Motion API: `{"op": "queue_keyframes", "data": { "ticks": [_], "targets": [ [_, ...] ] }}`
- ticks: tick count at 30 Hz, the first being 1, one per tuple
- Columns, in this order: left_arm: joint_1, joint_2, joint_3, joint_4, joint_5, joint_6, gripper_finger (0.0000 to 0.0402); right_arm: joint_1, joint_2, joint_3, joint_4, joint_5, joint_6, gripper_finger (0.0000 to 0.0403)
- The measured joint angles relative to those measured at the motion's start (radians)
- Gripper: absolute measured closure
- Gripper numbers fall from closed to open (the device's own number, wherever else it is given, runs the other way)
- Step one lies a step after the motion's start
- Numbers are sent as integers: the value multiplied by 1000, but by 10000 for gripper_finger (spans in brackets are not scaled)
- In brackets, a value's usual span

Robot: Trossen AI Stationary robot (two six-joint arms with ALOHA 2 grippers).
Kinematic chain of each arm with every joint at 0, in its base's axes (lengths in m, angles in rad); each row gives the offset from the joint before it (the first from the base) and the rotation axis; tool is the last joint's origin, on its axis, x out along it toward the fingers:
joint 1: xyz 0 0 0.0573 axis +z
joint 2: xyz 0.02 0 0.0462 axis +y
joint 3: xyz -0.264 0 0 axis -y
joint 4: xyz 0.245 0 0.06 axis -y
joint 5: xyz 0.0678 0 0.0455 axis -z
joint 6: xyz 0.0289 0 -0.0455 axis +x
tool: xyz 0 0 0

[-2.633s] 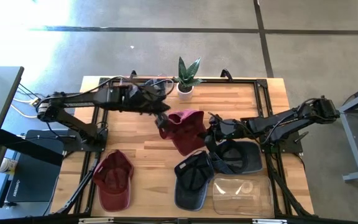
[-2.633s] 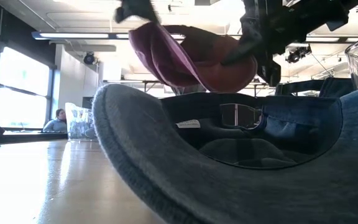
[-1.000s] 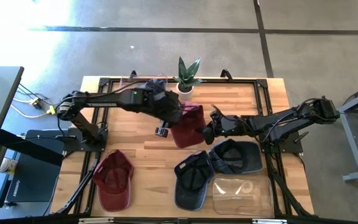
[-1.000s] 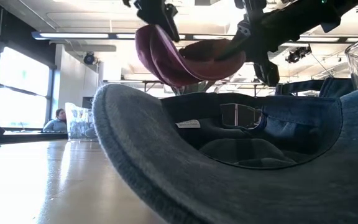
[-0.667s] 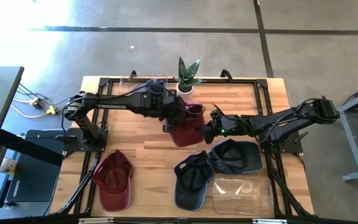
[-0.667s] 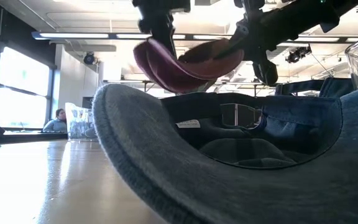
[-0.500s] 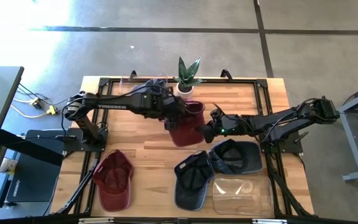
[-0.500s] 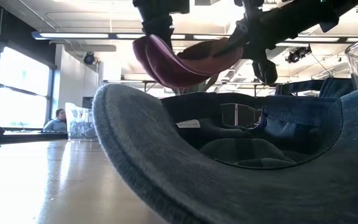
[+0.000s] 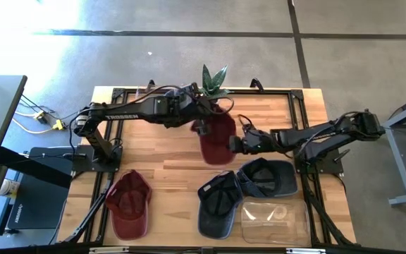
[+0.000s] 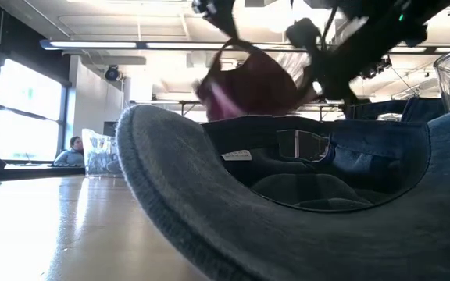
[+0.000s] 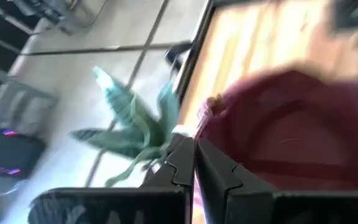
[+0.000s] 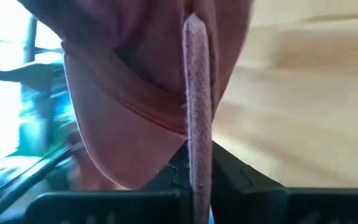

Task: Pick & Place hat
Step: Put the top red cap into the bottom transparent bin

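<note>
Maroon hat [image 9: 216, 140] held off the wooden table [image 9: 161, 159], just back of table centre in the high view, gripped from two sides. Left gripper [image 9: 201, 127] at the hat's 11 o'clock edge, close by the potted plant [image 9: 211, 86]; fingers [image 11: 180, 163] pressed together on the hat's edge in the left wrist view, plant leaves right beside. Right gripper [image 9: 234, 144] at the hat's 3 o'clock side; right wrist view shows the brim edge-on, pinched between the two dark fingers [image 12: 222, 167]. Both clenched on the same hat. In the low view, hat [image 10: 252, 84] hanging in the air between the two arms, well above the table surface, blurred.

Resting on the table in the high view: second red hat [image 9: 128, 204] toward 7 o'clock; dark blue hat [image 9: 218, 202] at 6 o'clock, opening up; another blue hat [image 9: 269, 176] just beside it toward 4 o'clock, touching or overlapping, cannot tell which. Clear plastic container [image 9: 273, 221] at 5 o'clock near the front edge. Low view foreground filled by a blue hat brim [image 10: 209, 195]. Seated person [image 10: 71, 151] in the room beyond the table, far off.
</note>
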Motion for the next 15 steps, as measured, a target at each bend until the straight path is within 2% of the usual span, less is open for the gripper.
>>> {"op": "queue_keyframes", "data": {
  "ticks": [4, 9, 11, 15],
  "targets": [
    [-1, 6, 1, 41, 91, -55, 396, -48, 76, -1, -29, -25, 6, 389],
    [-1, 93, -1, 31, 102, -103, 400, -68, 147, -2, -15, -48, 26, 380],
    [-1, 130, 1, 50, 102, -108, 400, -68, 152, -2, -36, -52, 21, 356],
    [-1, 179, 2, 58, 111, -112, 401, -68, 130, -2, -107, -101, -23, 283]
  ]
}}
